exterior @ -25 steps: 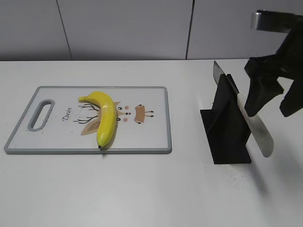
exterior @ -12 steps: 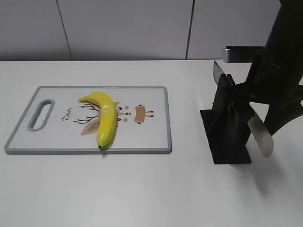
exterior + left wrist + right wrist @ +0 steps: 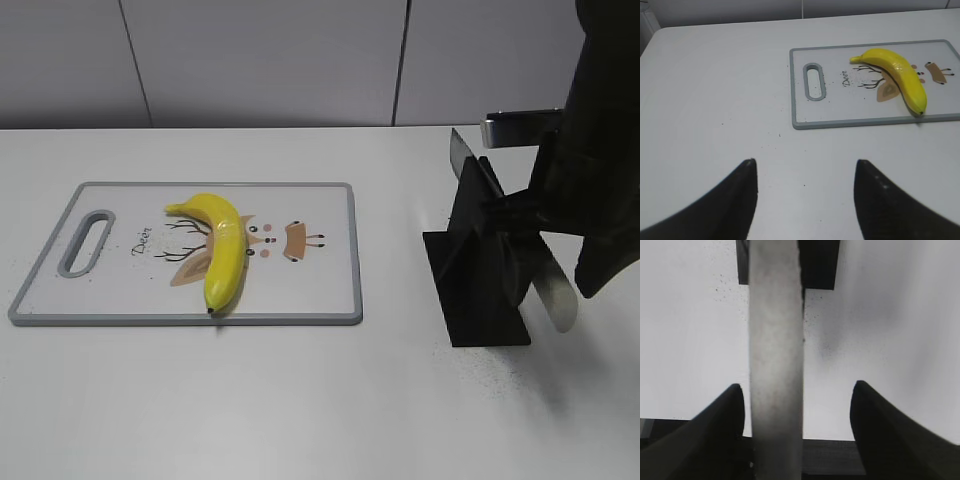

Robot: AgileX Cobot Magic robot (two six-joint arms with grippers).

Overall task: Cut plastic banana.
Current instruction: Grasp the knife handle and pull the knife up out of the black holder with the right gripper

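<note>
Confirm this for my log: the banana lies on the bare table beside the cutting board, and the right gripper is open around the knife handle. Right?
Not quite. The banana lies on the cutting board, as the exterior view shows. The right gripper is indeed open around the knife handle.

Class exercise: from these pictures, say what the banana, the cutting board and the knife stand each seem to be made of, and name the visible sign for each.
Banana: probably plastic; an even yellow, glossy skin with bright highlights.
Cutting board: seemingly plastic; a smooth white face with a printed deer drawing and a grey rim.
Knife stand: matte black flat panels, plastic or painted metal; the look leaves it open.
</note>
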